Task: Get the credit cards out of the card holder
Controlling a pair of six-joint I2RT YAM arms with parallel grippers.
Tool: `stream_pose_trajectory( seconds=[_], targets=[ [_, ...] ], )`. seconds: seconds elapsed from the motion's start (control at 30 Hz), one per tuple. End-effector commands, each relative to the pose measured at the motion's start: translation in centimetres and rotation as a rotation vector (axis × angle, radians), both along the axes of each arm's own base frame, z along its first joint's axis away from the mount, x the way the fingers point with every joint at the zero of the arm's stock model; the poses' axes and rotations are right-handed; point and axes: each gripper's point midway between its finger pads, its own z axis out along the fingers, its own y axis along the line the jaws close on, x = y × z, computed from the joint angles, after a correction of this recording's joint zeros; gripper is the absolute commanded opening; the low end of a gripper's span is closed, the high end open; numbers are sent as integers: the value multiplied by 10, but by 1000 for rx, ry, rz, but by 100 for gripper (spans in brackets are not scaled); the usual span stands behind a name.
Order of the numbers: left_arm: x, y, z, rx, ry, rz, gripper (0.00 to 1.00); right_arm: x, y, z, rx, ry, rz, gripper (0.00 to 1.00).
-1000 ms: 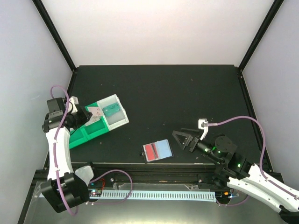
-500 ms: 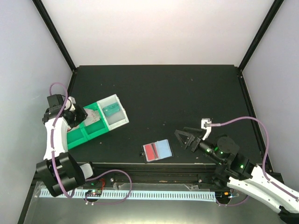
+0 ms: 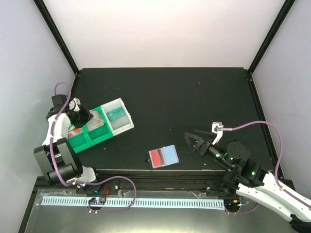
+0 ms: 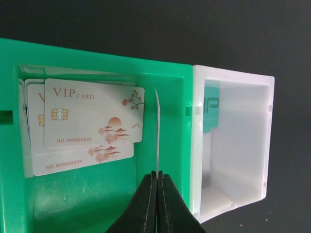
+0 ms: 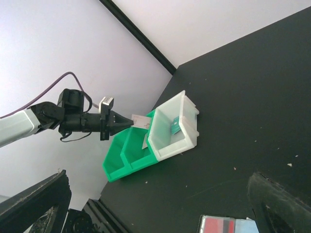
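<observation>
One thin card (image 4: 157, 127), seen edge-on, is pinched in my tightly clenched left gripper (image 4: 157, 175), which over the last second has drawn back from the tray's clear end and now sits over the green compartment of the tray (image 4: 97, 53), right beside the pale VIP cards (image 4: 92, 116) stacked flat inside. A teal card (image 4: 210, 109) stands in the clear compartment next door. I take that to mean this card is about to join the stack, so another is nearly delivered. My left arm is folded close, its wrist aimed down into the tray. The card holder (image 3: 164, 157) lies open on the bench (image 3: 194, 97), well to the right of the tray and nearer my bases, one panel red, one pale blue. My right gripper (image 3: 197, 143), jaws spread wide and empty, has eased a little farther from the tray and hovers just beyond the holder.
</observation>
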Motion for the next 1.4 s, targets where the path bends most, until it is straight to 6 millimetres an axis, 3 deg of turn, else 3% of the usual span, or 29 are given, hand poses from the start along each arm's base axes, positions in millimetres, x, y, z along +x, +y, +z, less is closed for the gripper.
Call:
stream_pose_trajectory(
  seconds=[0.0, 0.2, 0.47, 0.63, 1.03, 1.37],
  targets=[
    [19, 15, 10, 43, -50, 17, 2, 4, -11, 18, 10, -49, -55, 100],
    [25, 19, -3, 35, -17, 29, 2, 7, -12, 21, -19, -62, -69, 100],
    [26, 36, -1, 112, 6, 70, 2, 7, -20, 27, -18, -85, -97, 100],
    [28, 35, -8, 97, 18, 65, 2, 6, -20, 25, -27, -88, -95, 100],
    [24, 38, -13, 111, 43, 81, 11, 6, -24, 24, -42, -101, -103, 100],
    [22, 41, 2, 132, 38, 104, 28, 3, -19, 18, -55, -99, -71, 100]
  ],
)
